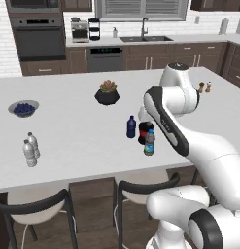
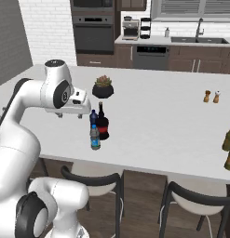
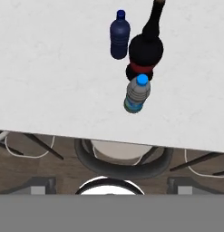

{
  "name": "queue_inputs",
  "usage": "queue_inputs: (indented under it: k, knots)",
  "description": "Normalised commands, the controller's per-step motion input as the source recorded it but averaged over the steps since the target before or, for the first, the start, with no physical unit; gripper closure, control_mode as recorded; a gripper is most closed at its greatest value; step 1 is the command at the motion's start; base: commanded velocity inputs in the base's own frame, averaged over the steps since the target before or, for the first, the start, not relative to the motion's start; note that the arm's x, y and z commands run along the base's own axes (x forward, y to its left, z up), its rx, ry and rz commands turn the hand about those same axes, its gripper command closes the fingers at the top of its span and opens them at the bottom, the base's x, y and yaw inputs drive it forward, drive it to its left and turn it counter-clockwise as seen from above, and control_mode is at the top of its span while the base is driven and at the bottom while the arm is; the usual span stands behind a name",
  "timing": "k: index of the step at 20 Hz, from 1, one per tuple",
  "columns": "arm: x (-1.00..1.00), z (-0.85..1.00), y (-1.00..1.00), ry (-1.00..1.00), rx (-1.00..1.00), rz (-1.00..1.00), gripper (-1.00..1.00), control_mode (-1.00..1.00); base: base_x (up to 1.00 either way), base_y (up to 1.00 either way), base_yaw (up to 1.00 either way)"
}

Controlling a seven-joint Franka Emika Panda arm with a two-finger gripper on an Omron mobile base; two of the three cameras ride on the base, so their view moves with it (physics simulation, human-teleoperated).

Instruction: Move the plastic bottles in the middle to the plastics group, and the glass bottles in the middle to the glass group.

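- While the claw (image 2: 70, 115) hangs above the near edge of the white table (image 1: 68, 131), its jaws stand wide apart and hold nothing; in the right base view it sits just left of the three middle bottles and higher than they are.
- From the hand view, looking down, the clear bottle with blue cap (image 3: 137, 94) stands nearest the table's front edge, the dark bottle with a red band (image 3: 145, 50) just behind it and apparently touching, and the solid dark blue bottle (image 3: 119, 35) just beside that one; all three stand upright.
- In the left base view the same cluster sits near the table's middle front, with the arm's white hand crossing in front of the red-banded bottle's neck.
- The two clear grey-capped bottles (image 1: 30, 148) stand together near the front left of the table in the left base view, well apart from the cluster and from the claw.
- Two greenish bottles (image 2: 228, 148) at the right edge of the right base view are cut off by the frame and hard to make out.
- The claw's fingertips show clearly apart in the right base view; the arm's white body hides it in the left base view.
- A dark potted plant (image 1: 107, 93) stands behind the cluster, and a bowl of blue fruit (image 1: 23, 108) lies far left.
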Motion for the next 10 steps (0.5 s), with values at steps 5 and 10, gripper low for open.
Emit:
queue_inputs:
  k: [5, 10]
  knots:
    - [-0.05, 0.00, -0.31, 0.01, 0.00, -0.05, -1.00, -1.00, 0.00, 0.00, 0.00]
    - [0.05, 0.00, -0.66, 0.14, 0.01, -0.09, -1.00, -1.00, 0.00, 0.00, 0.00]
